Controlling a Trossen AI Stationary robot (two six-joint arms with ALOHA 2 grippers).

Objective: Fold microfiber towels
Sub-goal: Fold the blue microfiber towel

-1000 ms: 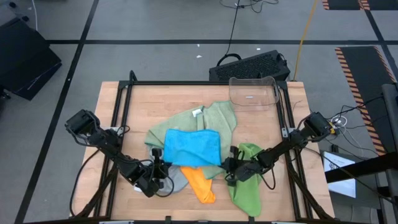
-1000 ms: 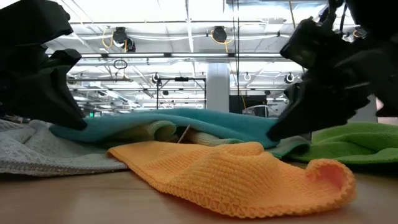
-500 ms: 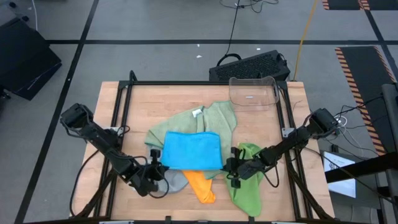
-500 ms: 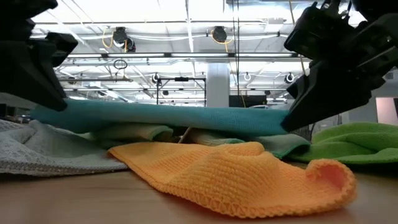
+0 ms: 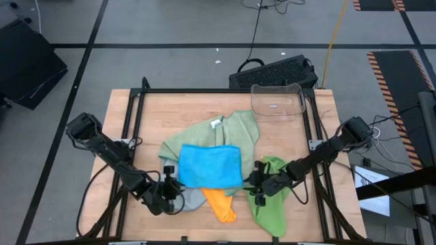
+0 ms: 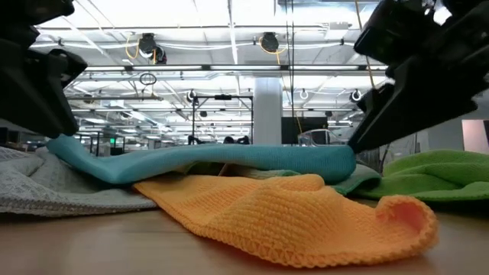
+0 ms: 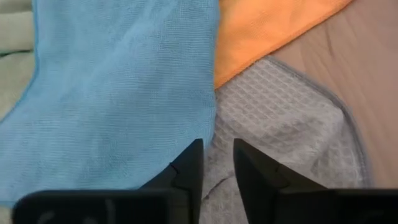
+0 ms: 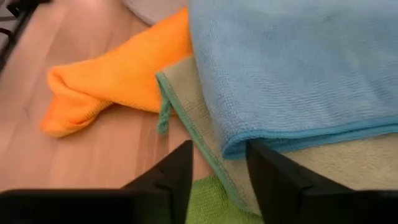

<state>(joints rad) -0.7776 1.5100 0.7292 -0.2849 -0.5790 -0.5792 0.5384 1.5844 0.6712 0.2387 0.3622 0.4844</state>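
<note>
towels, five, heaped at the middle of a wooden table [image 5: 136, 116].

blue towel [image 5: 210, 166]: folded into a flat rectangle, top of the heap, long axis running from the left arm's side to the right arm's side. in the low view it lies as a long level band [image 6: 214, 159], its left end sloping up toward the left gripper. no tag visible on it.

sage green towel [image 5: 235, 131]: spread under the blue one, reaching toward the far edge of the table; small white tag [image 5: 216, 123] at its far edge, writing too small to read. a green-stitched hem of it shows beneath the blue towel in the right wrist view [image 8: 186, 118].

orange towel [image 5: 221, 202]: crumpled strip under the blue towel's near edge, long axis pointing toward the near edge of the table; nearest thing in the low view [image 6: 290, 214].

grey towel [image 5: 193, 197]: waffle weave, partly under the blue and orange towels, near-left of the heap.

lime green towel [image 5: 271, 204]: rumpled, near-right of the heap, long axis toward the near edge.

left gripper [image 5: 172, 188]: low at the blue towel's near-left corner; fingers [image 7: 189, 169] slightly apart, nothing between them, over the grey towel just beside the blue edge.

right gripper [image 5: 253, 184]: low at the blue towel's near-right corner, above the lime green towel; fingers [image 8: 177, 171] spread, holding nothing.

clear plastic bin [image 5: 276, 101]: far-right part of the table, well apart from the heap; label on it not readable.
</note>
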